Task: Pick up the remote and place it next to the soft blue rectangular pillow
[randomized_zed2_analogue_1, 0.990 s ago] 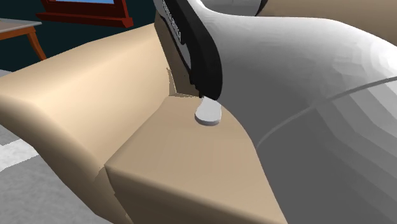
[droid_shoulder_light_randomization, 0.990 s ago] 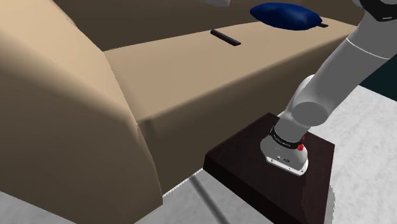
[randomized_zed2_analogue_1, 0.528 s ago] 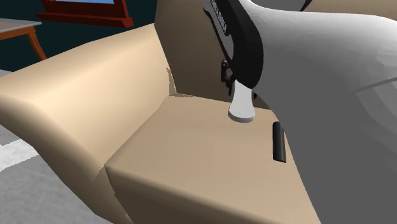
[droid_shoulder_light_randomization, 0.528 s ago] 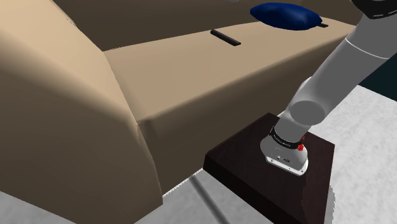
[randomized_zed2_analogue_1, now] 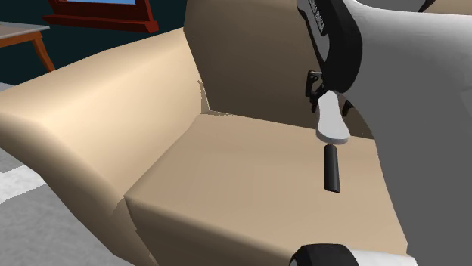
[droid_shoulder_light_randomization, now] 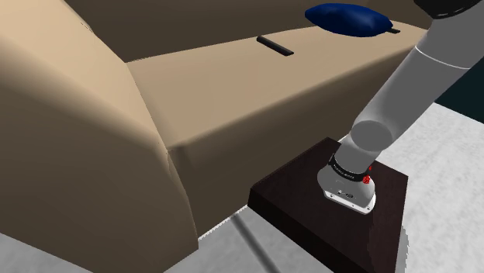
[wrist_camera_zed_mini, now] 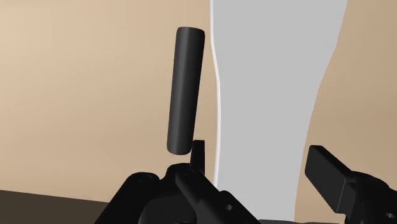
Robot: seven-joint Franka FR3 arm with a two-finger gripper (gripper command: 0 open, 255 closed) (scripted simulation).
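The long black bar-shaped remote [droid_shoulder_light_randomization: 275,45] is seen lying on the tan sofa seat [droid_shoulder_light_randomization: 233,85], apart from the dark blue pillow [droid_shoulder_light_randomization: 349,19]. The black gripper [wrist_camera_zed_mini: 256,151] is held open, empty; grasping and placing remain undone.

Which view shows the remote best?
Wrist view: the black remote lies close up, its full length showing, on the tan sofa cushion. The shoulder view shows the remote as a thin distant bar near the blue pillow. The second exterior view shows it whole but smaller.
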